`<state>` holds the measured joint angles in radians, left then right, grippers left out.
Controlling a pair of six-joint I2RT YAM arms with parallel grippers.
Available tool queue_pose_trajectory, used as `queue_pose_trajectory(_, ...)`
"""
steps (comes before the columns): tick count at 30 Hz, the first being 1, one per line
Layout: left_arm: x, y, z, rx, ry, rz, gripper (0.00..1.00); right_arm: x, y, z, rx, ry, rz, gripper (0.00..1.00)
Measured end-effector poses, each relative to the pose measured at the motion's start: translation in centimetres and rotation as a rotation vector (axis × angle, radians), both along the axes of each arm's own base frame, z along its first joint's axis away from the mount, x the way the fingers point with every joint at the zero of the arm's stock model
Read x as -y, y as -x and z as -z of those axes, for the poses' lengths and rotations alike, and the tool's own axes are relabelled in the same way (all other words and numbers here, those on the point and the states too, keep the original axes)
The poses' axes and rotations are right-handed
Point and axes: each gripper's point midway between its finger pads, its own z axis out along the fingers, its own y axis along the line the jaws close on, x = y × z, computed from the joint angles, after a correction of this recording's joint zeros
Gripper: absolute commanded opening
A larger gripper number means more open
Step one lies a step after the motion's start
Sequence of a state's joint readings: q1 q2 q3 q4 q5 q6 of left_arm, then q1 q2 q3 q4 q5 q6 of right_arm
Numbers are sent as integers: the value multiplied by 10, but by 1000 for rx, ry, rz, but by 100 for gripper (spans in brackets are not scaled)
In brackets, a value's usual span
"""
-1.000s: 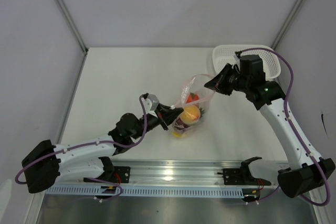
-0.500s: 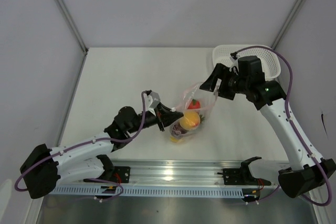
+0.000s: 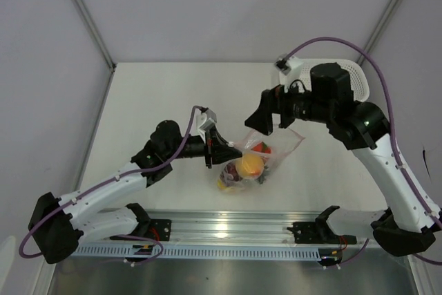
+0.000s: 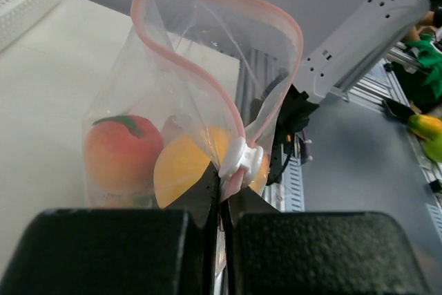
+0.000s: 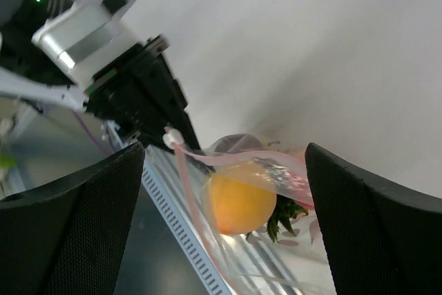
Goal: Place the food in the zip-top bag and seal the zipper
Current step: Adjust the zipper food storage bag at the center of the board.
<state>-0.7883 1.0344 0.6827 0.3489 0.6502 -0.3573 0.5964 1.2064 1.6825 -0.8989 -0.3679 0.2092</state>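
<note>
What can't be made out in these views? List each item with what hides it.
- Inside of the white mesh basket: top view, mostly covered by the right arm; left wrist view, cut by the frame edge.
- Bottom of the zip-top bag: left wrist view, hidden behind the left gripper.
- Count of the toy fruits: every view, they overlap behind glossy film.

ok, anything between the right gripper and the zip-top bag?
Nothing solid. The right wrist view shows the right gripper open, with only air before the zip-top bag. The left gripper pinches the bag beside its white slider.
</note>
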Motion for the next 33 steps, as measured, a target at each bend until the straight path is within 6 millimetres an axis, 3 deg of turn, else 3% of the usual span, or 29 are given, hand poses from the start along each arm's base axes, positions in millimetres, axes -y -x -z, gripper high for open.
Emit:
queue_pose_trajectory(2,-2,3,-6,-17,-8,31,1,-19,17,4,21,26,-114,99)
queue_pose_trajectory(4,-3,8,-10,-31,-14,61,1,-33,28,13,18,52,-200,92)
queue_pose_trajectory(7,-5,16,-8,-71,-34,108,1,-47,32,26,7,82,-266,83)
queue_pose_trajectory(11,-6,25,-1,-111,-57,157,1,-58,36,36,3,97,-334,60)
queue_pose_trajectory(14,-7,29,0,-127,-65,180,1,-62,42,35,6,86,-378,52)
queue_pose_trajectory(19,-9,31,1,-153,-77,199,1,-68,53,36,-4,65,-450,53)
queue_pose_trajectory(22,-10,30,1,-164,-85,196,1,-71,61,43,-26,63,-488,59)
queue_pose_trajectory(26,-11,30,0,-182,-95,193,0,-79,71,48,-39,71,-528,57)
queue_pose_trajectory(29,-11,30,0,-190,-99,192,1,-86,80,52,-40,87,-555,53)
queue_pose_trajectory(33,-11,31,1,-195,-102,196,0,-91,80,59,-36,113,-553,38)
